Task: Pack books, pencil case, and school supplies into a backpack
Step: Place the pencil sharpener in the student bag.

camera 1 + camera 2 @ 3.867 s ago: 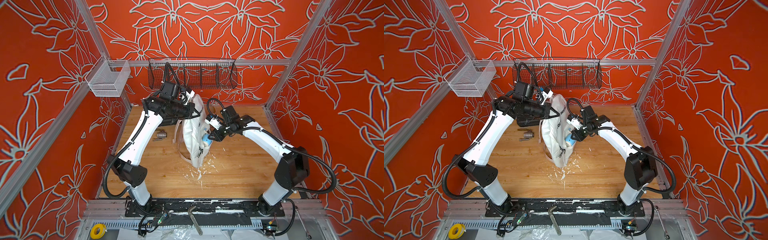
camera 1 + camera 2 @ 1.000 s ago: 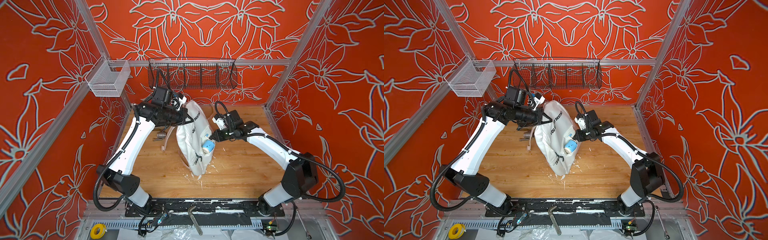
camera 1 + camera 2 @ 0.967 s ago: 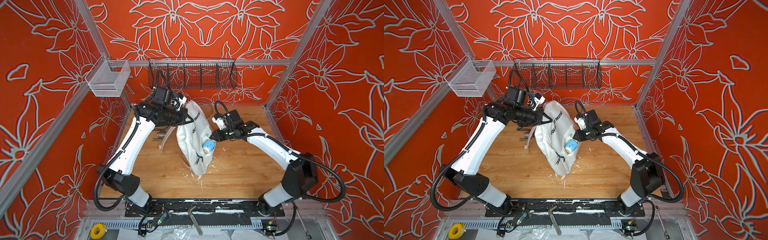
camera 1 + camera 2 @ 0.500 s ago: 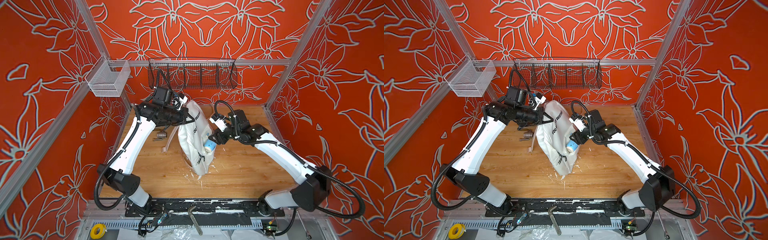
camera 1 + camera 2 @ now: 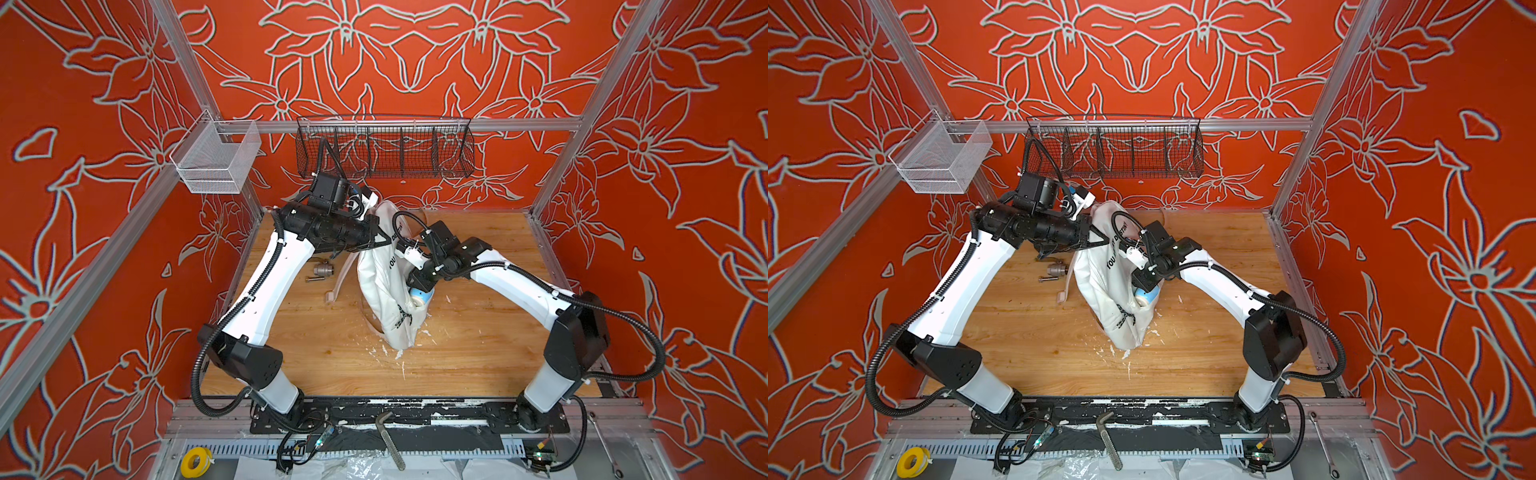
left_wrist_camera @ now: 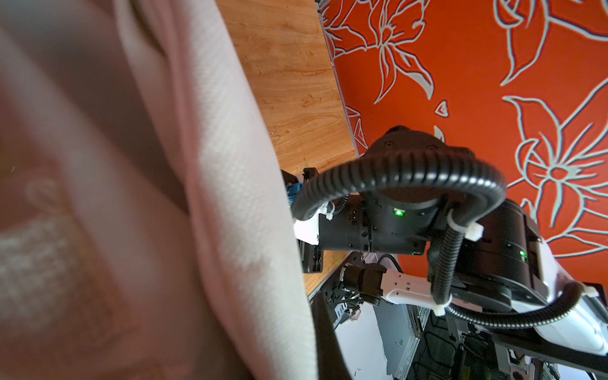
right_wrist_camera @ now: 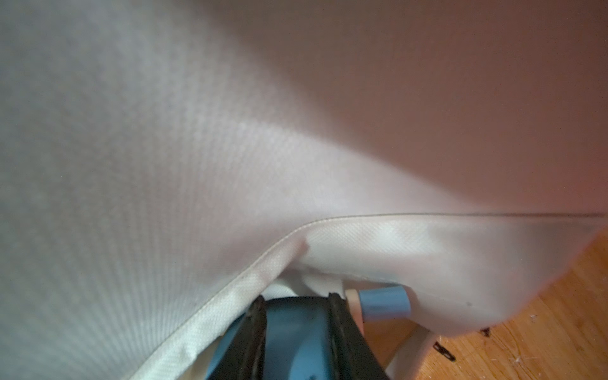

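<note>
Left tool (image 5: 377,237) pinching white fabric backpack (image 5: 384,291) upright; right tool (image 7: 296,297) gripping light-blue barrel sharpener (image 5: 424,296), half into front pocket. Books, pencil case unseen.

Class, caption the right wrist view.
Right end effector grips the light-blue sharpener at a pocket edge of the white backpack.

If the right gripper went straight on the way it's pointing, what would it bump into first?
Most likely the white backpack. The right gripper, shut on the blue sharpener, points into its pocket, with cloth right ahead. How deep the pocket goes is hidden.
</note>
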You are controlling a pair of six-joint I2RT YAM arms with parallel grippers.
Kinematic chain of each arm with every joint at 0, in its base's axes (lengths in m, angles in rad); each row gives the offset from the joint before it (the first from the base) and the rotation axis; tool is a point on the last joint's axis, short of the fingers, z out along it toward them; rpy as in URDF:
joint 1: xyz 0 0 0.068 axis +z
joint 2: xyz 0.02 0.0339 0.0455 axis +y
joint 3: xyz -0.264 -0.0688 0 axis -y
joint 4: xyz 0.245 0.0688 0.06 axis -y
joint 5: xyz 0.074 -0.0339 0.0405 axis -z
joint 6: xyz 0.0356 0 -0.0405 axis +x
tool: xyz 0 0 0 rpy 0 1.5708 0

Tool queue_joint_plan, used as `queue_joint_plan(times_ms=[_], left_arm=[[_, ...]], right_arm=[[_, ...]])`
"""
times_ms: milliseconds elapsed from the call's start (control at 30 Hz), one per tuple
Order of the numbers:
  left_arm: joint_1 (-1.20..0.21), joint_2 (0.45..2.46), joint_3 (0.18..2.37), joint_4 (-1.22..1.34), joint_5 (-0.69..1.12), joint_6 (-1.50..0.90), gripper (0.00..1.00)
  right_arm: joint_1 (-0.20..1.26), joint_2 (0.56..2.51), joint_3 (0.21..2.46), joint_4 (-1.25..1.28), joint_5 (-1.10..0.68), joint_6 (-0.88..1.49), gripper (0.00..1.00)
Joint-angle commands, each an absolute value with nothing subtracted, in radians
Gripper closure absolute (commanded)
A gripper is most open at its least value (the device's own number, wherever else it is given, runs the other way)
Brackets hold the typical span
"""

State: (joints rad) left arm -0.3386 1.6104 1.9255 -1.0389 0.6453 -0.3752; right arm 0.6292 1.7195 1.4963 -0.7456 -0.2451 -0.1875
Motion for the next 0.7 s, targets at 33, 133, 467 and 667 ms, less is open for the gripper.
queue_joint_plan(times_ms=[33,133,467,667], left_arm=[[-0.327,1.582,1.957,-0.964,0.679,-0.358,1.00],[-0.324,1.578,1.921,-0.950,0.691,-0.360,1.00],[-0.322,1.563,1.868,-0.937,0.693,-0.345,1.00],[-0.320,1.549,1.843,-0.928,0.692,-0.343,1.00]], right_arm=[[0.634,1.808,1.504,-0.943,-0.131,-0.215,0.62],[0.629,1.759,1.544,-0.891,-0.250,-0.119,0.39],[0.594,1.702,1.644,-0.769,-0.359,0.435,0.18],[0.588,1.686,1.589,-0.777,-0.336,0.538,0.19]])
